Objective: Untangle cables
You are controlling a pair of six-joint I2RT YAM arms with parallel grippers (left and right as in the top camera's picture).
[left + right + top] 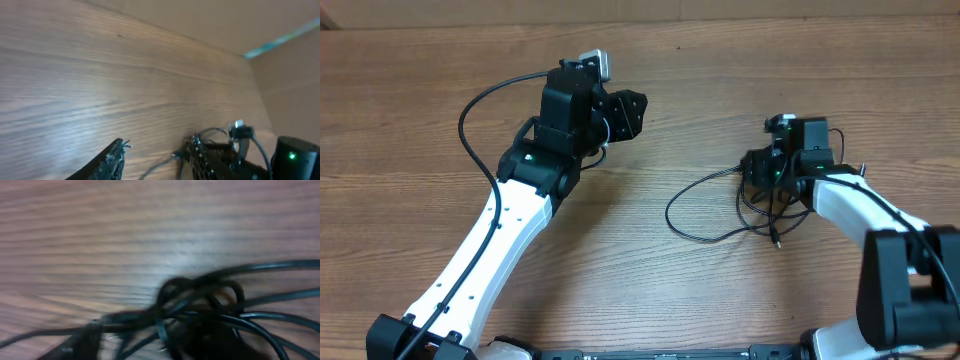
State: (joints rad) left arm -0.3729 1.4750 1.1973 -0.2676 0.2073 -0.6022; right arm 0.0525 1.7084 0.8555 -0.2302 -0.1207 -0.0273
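Note:
The cables are thin black cords knotted together right of the table's middle, with one long loop trailing left and a plug end toward the front. My right gripper sits down on the knot. The right wrist view is blurred: the tangle fills it and strands run between the fingers, which are still open, closing on them. My left gripper is open and empty, well to the left of the cables. In the left wrist view its fingers are apart, with a strand beyond them.
The wooden table has a raised wooden wall along its far edge. The right arm's wrist with a green light shows at the lower right of the left wrist view. A thicker black wire loops off the left arm.

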